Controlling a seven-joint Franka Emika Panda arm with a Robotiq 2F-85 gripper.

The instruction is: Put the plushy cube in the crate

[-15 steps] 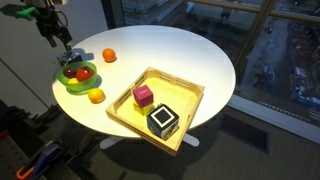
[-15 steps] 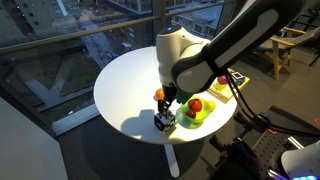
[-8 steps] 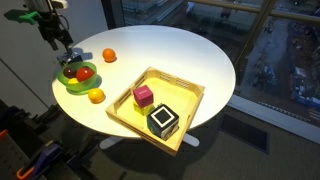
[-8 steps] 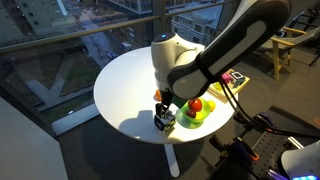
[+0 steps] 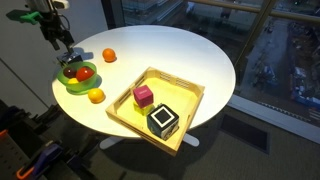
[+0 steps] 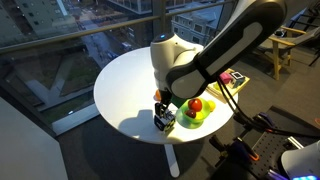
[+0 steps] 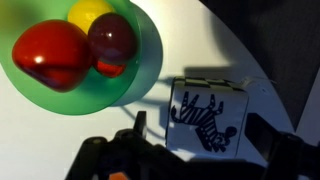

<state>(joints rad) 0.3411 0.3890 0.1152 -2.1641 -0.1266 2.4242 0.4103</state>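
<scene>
Right under the wrist camera, the gripper (image 7: 200,128) hangs with its fingers spread. 1 dark finger stands on each side of the plushy cube (image 7: 207,112), and a strip of white table shows on both sides, so nothing is gripped yet. The cube, white with black stripes, sits on the table just beside the rim of the green bowl (image 7: 150,70), not on it.

The step in hand looks like the grasp. To do it well, I would come straight down until the pads are level with the cube's middle, keep it centred, then squeeze gently. It looks soft and would likely squash or slip out if pinched near its top. The finger nearest the bowl has little room, so it should not catch the rim on the way down.

In the bowl lie a red apple (image 7: 50,55), a dark red fruit (image 7: 112,42) and a yellow fruit (image 7: 90,12), and all 3 could roll if the bowl is knocked.

Further off, in an exterior view, 1 orange and 1 lemon rest on the round white table (image 5: 170,45), 1 (image 5: 96,96) at the near side of the bowl and 1 (image 5: 109,56) beyond it. The lemon lies roughly on the path to the crate (image 5: 178,80), so a clear lift before crossing seems wise. The crate sits well apart across the table. It already holds a pink cube (image 5: 144,95) and a black cube (image 5: 163,122), with bare floor left along its far side.
</scene>
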